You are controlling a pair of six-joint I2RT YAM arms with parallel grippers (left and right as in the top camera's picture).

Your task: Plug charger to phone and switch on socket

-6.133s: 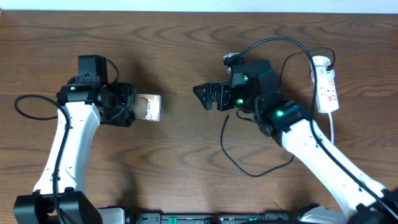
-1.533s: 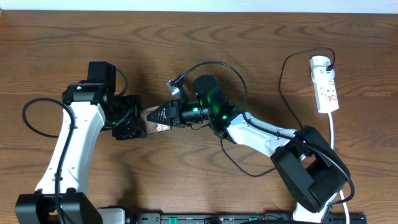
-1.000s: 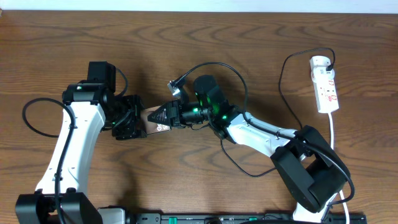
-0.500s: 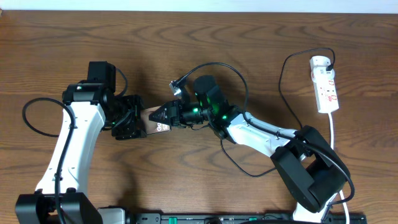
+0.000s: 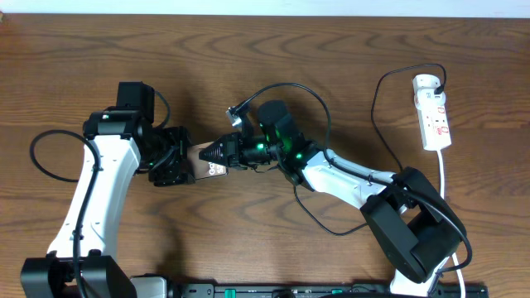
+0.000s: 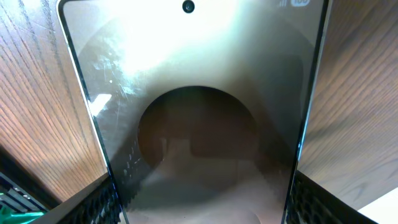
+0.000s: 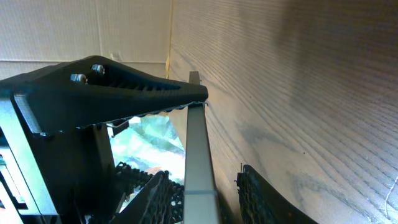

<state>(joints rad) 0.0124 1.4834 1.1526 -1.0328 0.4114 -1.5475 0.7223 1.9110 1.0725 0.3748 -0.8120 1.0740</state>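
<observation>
2 tools at the phone (image 6: 199, 93), left of mid tabletop (image 5: 331, 33). Clamped by the left tool (image 5: 172, 161) across its long edges; straddled at the thin end by the right tool (image 7: 202, 193), half-closed, grip unclear. Looks stiff, light, glassy: likely slippery, scratch-prone. Best gripped on the dark side edges, clear of the port. Charger (image 5: 373, 112) tip hidden.

From overhead we only get a sliver of the phone (image 5: 214, 167); the rest sits under the left gripper (image 5: 177, 161) and right gripper (image 5: 209, 153). The charger (image 5: 331, 233) tip is buried in there too. The socket (image 5: 434, 116) switches are too tiny to read. In the left wrist view, the phone's lower end runs off the picture.
</observation>
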